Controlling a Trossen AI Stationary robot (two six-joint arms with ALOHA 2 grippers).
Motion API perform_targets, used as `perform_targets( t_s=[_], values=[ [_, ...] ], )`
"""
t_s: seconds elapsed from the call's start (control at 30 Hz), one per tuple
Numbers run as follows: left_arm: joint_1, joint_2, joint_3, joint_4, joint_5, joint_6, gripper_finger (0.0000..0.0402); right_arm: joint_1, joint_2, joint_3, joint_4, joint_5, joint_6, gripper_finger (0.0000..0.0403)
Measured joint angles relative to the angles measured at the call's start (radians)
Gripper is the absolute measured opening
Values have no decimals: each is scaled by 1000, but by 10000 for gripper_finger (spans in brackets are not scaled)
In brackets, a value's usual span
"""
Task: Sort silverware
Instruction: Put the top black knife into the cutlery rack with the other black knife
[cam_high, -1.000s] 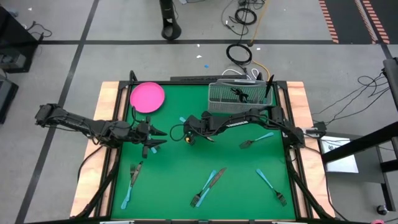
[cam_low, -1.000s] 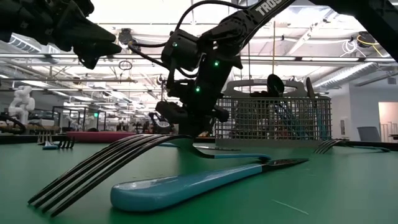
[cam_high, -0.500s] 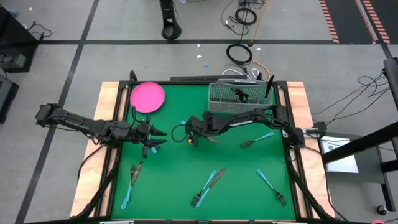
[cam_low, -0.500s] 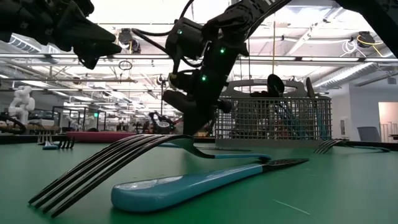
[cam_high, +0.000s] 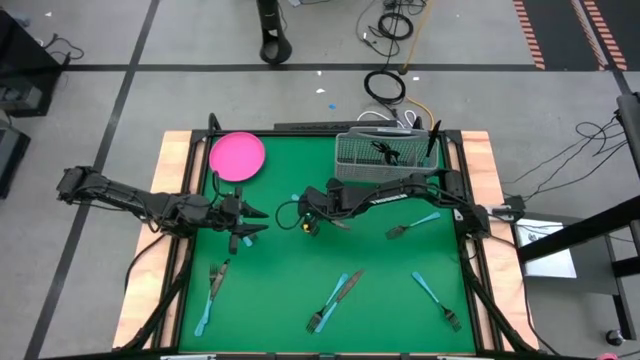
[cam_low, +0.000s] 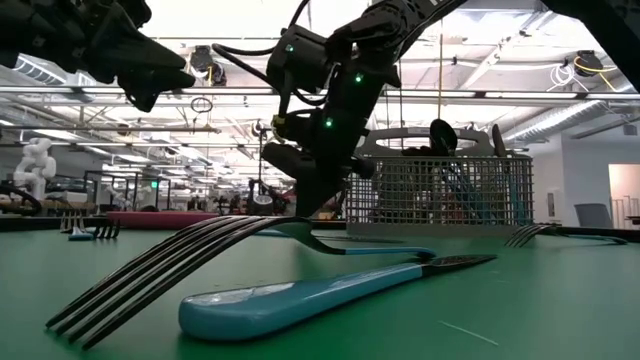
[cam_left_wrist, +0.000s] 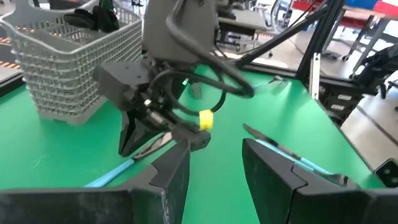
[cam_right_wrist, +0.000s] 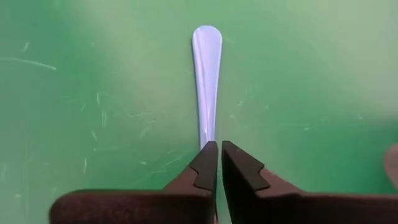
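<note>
Mid-mat (cam_high: 280, 280), right gripper (cam_high: 308, 222) amid clear green.

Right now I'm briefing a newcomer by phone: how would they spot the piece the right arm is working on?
Start at the wire basket at the green table's far edge. Follow the right arm to its fingers near the middle: they hover over a piece with a light blue handle. It alone lies under those fingers; the other cutlery lies farther off.

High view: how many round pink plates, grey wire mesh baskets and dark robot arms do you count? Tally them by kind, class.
Round pink plate: 1
Grey wire mesh basket: 1
Dark robot arms: 2
Total: 4
</note>
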Motion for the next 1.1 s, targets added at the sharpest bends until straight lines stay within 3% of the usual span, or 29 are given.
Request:
perform_targets(
  t_s=[0.17,0.43,0.7,0.83,0.97,1.1],
  values=[
    [0,5,0,-111,-102,-48,150,41,-2,1,7,99,-29,35],
    [27,103,0,-153,-258,-158,150,54,-2,2,18,90,-51,35],
    [116,253,11,-185,-178,-230,150,42,-3,2,-8,65,-66,30],
    [134,272,74,-195,-99,-137,150,39,-3,2,-32,64,-84,36],
    [134,273,107,-180,-98,-11,150,32,-3,2,-43,60,-103,51],
    [134,275,82,-191,-117,-6,150,22,-3,3,-35,-9,-131,70]
  ],
)
